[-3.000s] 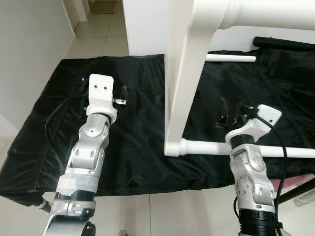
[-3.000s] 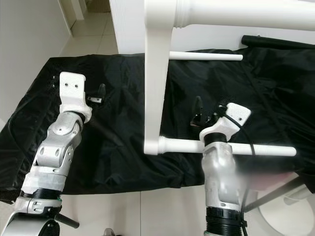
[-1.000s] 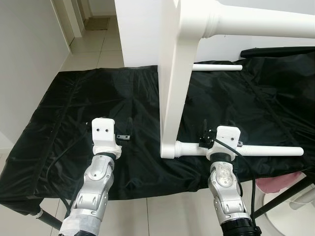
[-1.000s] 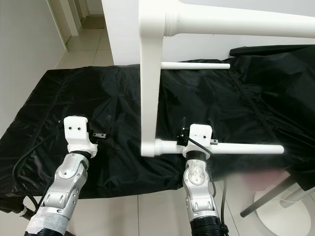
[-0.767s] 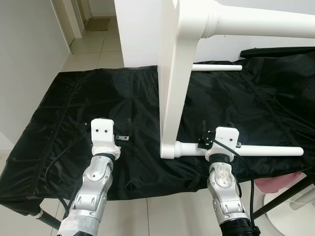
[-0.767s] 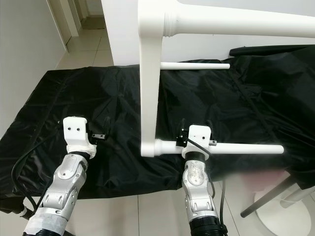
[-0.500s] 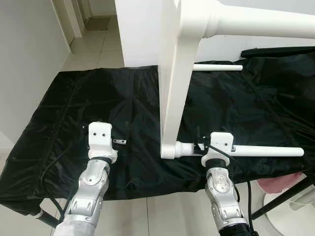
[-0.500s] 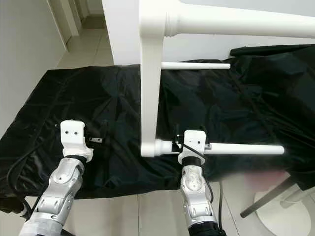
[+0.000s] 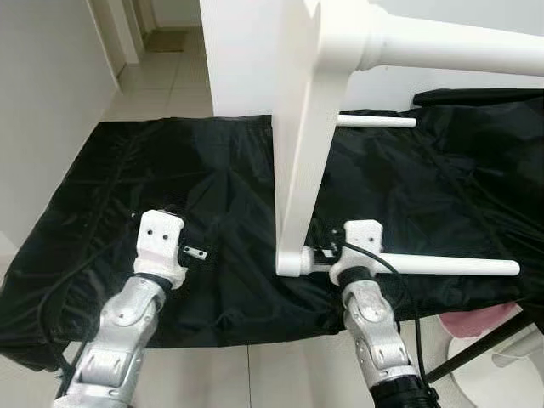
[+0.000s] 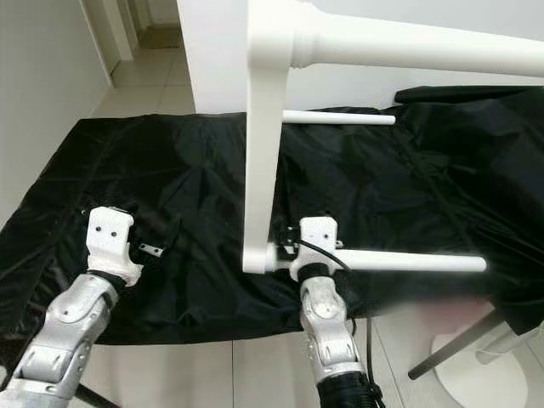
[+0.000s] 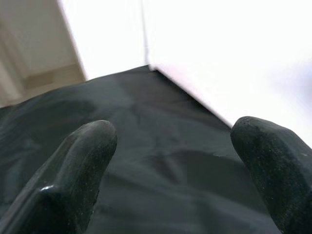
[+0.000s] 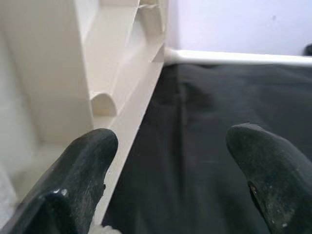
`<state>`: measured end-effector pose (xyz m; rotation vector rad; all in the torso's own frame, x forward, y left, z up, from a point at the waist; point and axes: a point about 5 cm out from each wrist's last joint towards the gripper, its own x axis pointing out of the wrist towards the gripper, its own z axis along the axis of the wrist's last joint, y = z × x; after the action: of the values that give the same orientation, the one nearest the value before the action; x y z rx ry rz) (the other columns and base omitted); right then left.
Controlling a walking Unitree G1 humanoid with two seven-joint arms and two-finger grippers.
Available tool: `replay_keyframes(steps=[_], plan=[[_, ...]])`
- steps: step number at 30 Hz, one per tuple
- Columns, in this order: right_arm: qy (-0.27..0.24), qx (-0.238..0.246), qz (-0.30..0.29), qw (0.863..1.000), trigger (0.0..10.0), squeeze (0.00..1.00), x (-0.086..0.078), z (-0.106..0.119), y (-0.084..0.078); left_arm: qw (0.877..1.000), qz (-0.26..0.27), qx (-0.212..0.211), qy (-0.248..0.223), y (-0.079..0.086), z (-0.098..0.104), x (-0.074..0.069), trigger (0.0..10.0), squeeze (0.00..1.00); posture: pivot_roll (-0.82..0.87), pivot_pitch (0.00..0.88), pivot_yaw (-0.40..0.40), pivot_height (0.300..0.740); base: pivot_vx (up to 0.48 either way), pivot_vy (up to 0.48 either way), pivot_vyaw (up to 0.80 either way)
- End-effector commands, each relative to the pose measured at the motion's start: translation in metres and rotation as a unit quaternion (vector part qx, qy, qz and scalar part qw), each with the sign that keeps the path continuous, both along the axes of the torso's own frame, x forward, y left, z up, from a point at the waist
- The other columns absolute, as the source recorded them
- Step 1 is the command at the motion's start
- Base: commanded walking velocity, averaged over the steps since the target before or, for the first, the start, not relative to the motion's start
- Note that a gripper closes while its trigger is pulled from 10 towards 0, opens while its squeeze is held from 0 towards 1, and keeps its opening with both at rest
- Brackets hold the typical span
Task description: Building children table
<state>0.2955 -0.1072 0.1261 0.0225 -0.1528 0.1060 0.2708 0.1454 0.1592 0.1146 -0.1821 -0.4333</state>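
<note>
A white children's table lies on its side on a black cloth (image 9: 170,170), its top (image 9: 297,170) standing on edge. One leg (image 9: 442,53) juts out high to the right, another (image 9: 425,265) lies low on the cloth, and a third (image 9: 374,121) lies farther back. My right gripper (image 9: 321,245) hovers open at the low leg's joint with the top; the right wrist view shows its fingertips (image 12: 83,170) wide apart beside the table's underside (image 12: 122,97), gripping nothing. My left gripper (image 9: 202,238) stands open over bare cloth left of the table, fingertips (image 11: 78,170) spread.
The cloth's front edge (image 9: 212,319) runs just before my arms, with tiled floor (image 9: 255,374) below. A white wall (image 9: 238,51) rises behind the table. A pink thing (image 9: 478,321) and black stand legs (image 9: 484,344) sit at the bottom right. A dark roll (image 9: 484,92) lies far right.
Both arms have drawn back toward me and to the left. The right gripper slid left along the low leg to its joint with the top. Both stay open.
</note>
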Motion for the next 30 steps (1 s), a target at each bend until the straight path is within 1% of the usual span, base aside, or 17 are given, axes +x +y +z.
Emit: replay_keyframes(steps=[1,2,3,4,5,6,8,10,12,17,18,20,21,30], plan=[[0.013,0.001,0.035,0.999,10.0,0.0,-0.004,0.0,0.007,0.997,-0.08,-0.01,0.013,-0.015,0.006,-0.012,10.0,0.0,0.05,0.018,0.036,0.74,0.0,0.0,0.0],[0.013,0.001,0.035,0.999,10.0,0.0,-0.004,0.0,0.007,0.997,-0.08,-0.01,0.013,-0.015,0.006,-0.012,10.0,0.0,0.05,0.018,0.036,0.74,0.0,0.0,0.0],[0.015,0.001,0.041,0.999,10.0,0.0,-0.005,0.0,0.008,0.995,-0.094,-0.013,0.015,-0.017,0.008,-0.014,10.0,0.0,0.05,0.018,0.036,0.74,0.0,0.0,0.0],[0.015,0.001,0.041,0.999,10.0,0.0,-0.005,0.0,0.008,0.995,-0.094,-0.013,0.015,-0.017,0.008,-0.014,10.0,0.0,0.05,0.018,0.036,0.74,0.0,0.0,0.0],[0.017,-0.001,0.048,0.999,10.0,0.0,-0.005,-0.001,0.008,0.994,-0.11,-0.01,0.015,-0.02,0.009,-0.017,10.0,0.0,0.05,0.015,0.038,0.74,0.0,0.0,0.0],[0.017,-0.001,0.048,0.999,10.0,0.0,-0.005,-0.001,0.008,0.994,-0.11,-0.01,0.015,-0.02,0.009,-0.017,10.0,0.0,0.05,0.015,0.038,0.74,0.0,0.0,0.0],[0.024,-0.001,0.055,0.998,10.0,0.0,-0.005,-0.001,0.009,0.992,-0.126,0.005,0.017,-0.021,0.01,-0.017,10.0,0.0,0.05,0.026,0.039,0.74,0.0,0.0,0.0],[0.024,-0.001,0.055,0.998,10.0,0.0,-0.005,-0.001,0.009,0.992,-0.126,0.005,0.017,-0.021,0.01,-0.017,10.0,0.0,0.05,0.026,0.039,0.74,0.0,0.0,0.0],[0.035,0.006,0.068,0.997,10.0,0.0,-0.009,-0.003,0.012,0.991,-0.131,0.01,0.018,-0.019,0.013,-0.018,10.0,0.0,0.05,0.029,0.045,0.74,0.0,0.0,0.0],[0.051,0.009,0.077,0.996,10.0,0.0,-0.013,-0.006,0.014,0.99,-0.136,0.01,0.022,-0.017,0.016,-0.019,10.0,0.0,0.05,0.034,0.048,0.74,0.0,0.0,0.0],[0.057,0.007,0.088,0.994,10.0,0.0,-0.016,-0.008,0.015,0.989,-0.148,0.006,0.027,-0.018,0.018,-0.022,10.0,0.0,0.05,0.034,0.051,0.74,0.0,0.0,0.0],[0.057,0.007,0.088,0.994,10.0,0.0,-0.016,-0.008,0.015,0.989,-0.148,0.006,0.027,-0.018,0.018,-0.022,10.0,0.0,0.05,0.034,0.051,0.74,0.0,0.0,0.0],[0.065,0.0,0.103,0.993,10.0,0.0,-0.02,-0.01,0.016,0.985,-0.169,0.003,0.04,-0.02,0.018,-0.028,10.0,0.0,0.05,0.035,0.049,0.74,0.0,0.0,0.0],[0.074,0.004,0.121,0.99,10.0,0.0,-0.021,-0.008,0.016,0.982,-0.184,0.005,0.051,-0.022,0.018,-0.031,10.0,0.0,0.05,0.032,0.044,0.74,0.0,0.0,0.0]])
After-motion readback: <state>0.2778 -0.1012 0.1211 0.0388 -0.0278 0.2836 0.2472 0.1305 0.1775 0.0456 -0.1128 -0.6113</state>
